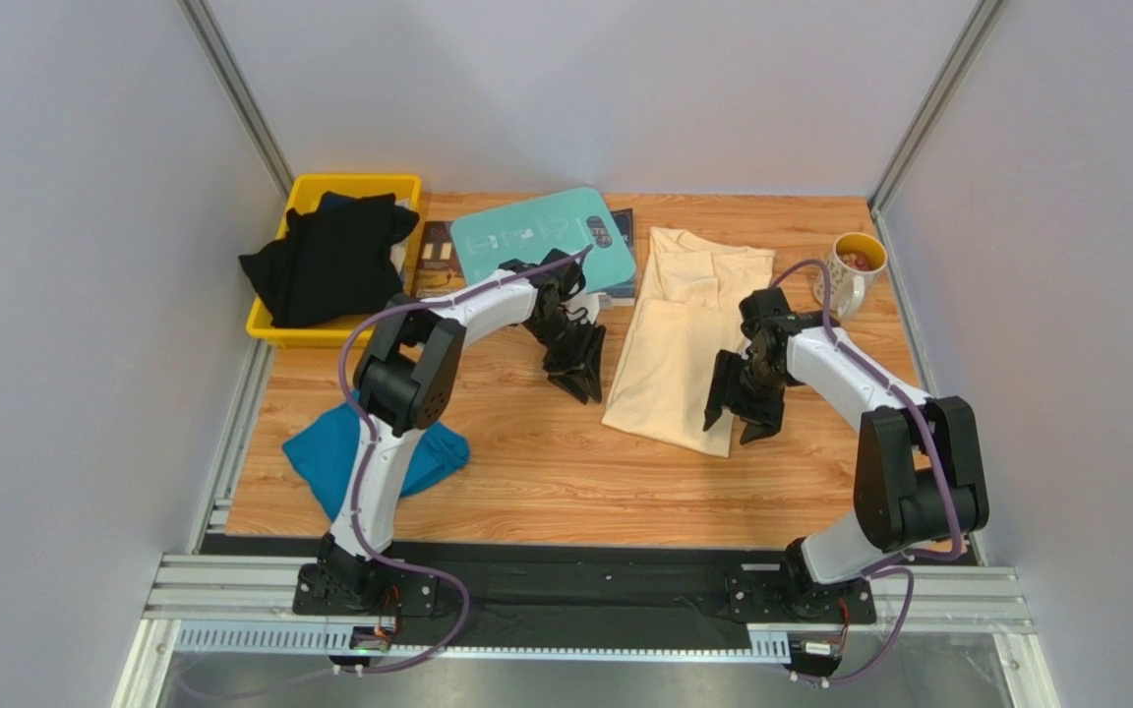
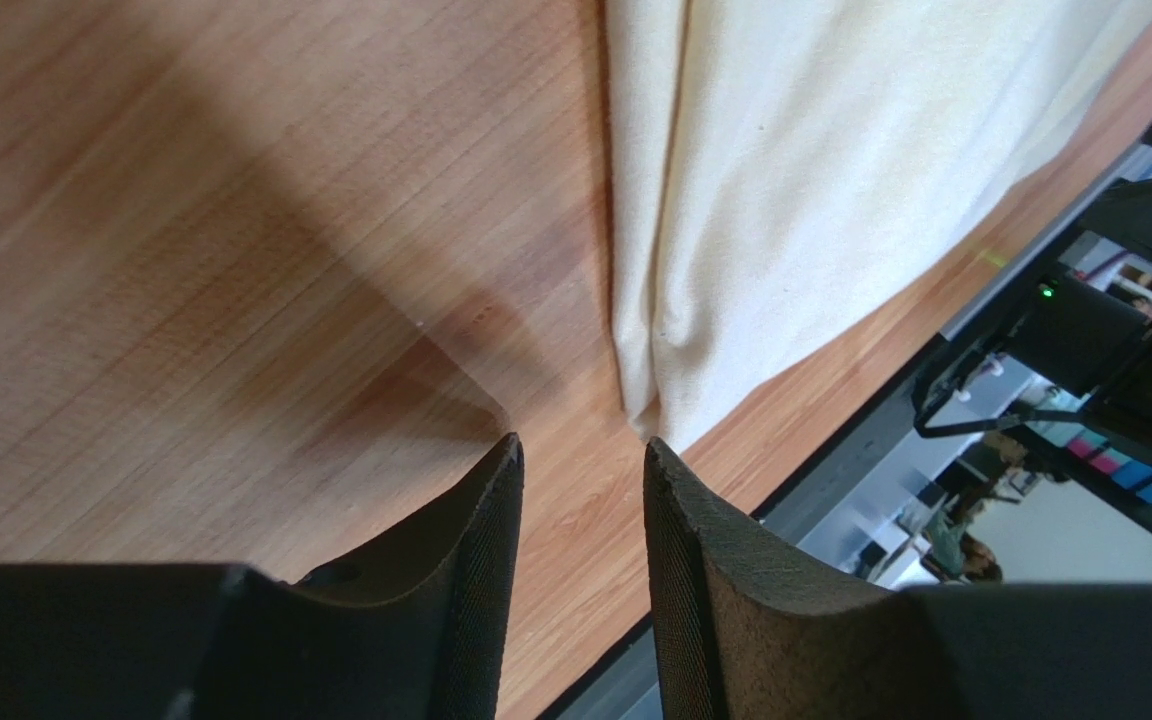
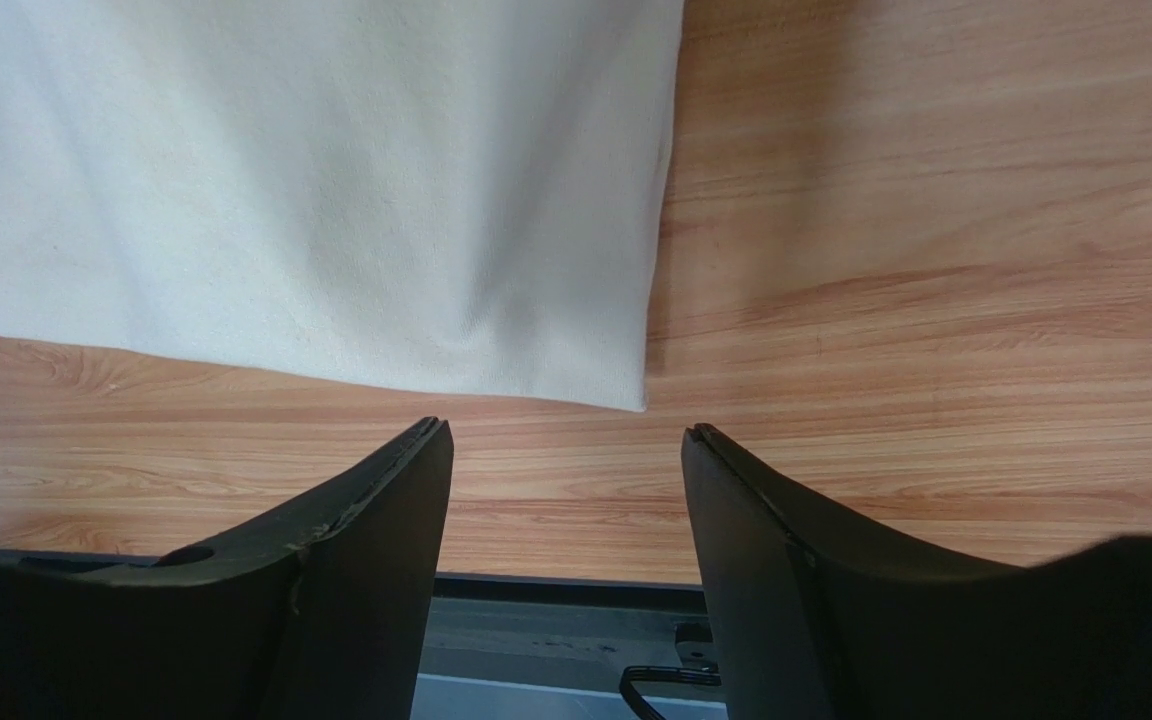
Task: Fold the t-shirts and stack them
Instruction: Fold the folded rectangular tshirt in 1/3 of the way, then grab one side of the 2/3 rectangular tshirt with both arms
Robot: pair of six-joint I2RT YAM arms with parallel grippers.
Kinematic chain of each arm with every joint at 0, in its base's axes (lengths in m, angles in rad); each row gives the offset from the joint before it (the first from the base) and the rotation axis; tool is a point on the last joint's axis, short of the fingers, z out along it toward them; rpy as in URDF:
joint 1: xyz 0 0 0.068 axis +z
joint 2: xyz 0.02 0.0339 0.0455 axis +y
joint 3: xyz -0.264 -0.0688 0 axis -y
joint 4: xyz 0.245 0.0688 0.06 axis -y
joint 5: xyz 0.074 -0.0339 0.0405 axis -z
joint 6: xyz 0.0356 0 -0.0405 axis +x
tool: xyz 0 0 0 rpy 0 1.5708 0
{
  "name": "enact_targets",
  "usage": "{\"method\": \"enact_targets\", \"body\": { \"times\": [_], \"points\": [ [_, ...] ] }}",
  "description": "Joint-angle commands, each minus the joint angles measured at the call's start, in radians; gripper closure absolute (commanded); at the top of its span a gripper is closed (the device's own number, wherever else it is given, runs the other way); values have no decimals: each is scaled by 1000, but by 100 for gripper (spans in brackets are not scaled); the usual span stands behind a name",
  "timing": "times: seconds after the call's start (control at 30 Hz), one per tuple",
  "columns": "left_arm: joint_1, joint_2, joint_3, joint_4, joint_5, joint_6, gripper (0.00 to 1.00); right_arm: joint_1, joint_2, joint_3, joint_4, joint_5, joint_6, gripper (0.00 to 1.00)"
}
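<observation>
A pale cream-yellow t-shirt [image 1: 683, 332] lies folded lengthwise at the table's middle. It shows in the left wrist view [image 2: 838, 165] and the right wrist view [image 3: 327, 180]. My left gripper [image 1: 582, 369] is open and empty, hovering just left of the shirt's near left corner. My right gripper [image 1: 735, 421] is open and empty over the shirt's near right corner. A teal-blue t-shirt [image 1: 336, 450] lies crumpled at the near left, partly under the left arm. Black t-shirts [image 1: 329, 258] are heaped in a yellow bin [image 1: 292, 199].
A rigid teal board with white print [image 1: 543, 244] lies at the back middle over books. A mug [image 1: 853, 266] stands at the back right. Grey walls close in both sides. A black rail [image 1: 573, 568] runs along the near edge.
</observation>
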Motion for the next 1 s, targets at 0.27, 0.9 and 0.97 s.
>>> {"method": "enact_targets", "body": {
  "times": [0.27, 0.9, 0.97],
  "points": [
    [33, 70, 31, 33, 169, -31, 58, -9, 5, -138, 174, -55, 25, 34],
    [-36, 80, -15, 38, 192, -21, 58, -7, 139, -183, 268, -98, -6, 35],
    [-51, 89, -8, 38, 184, -24, 58, -7, 142, -180, 272, -98, -4, 35]
  ]
}}
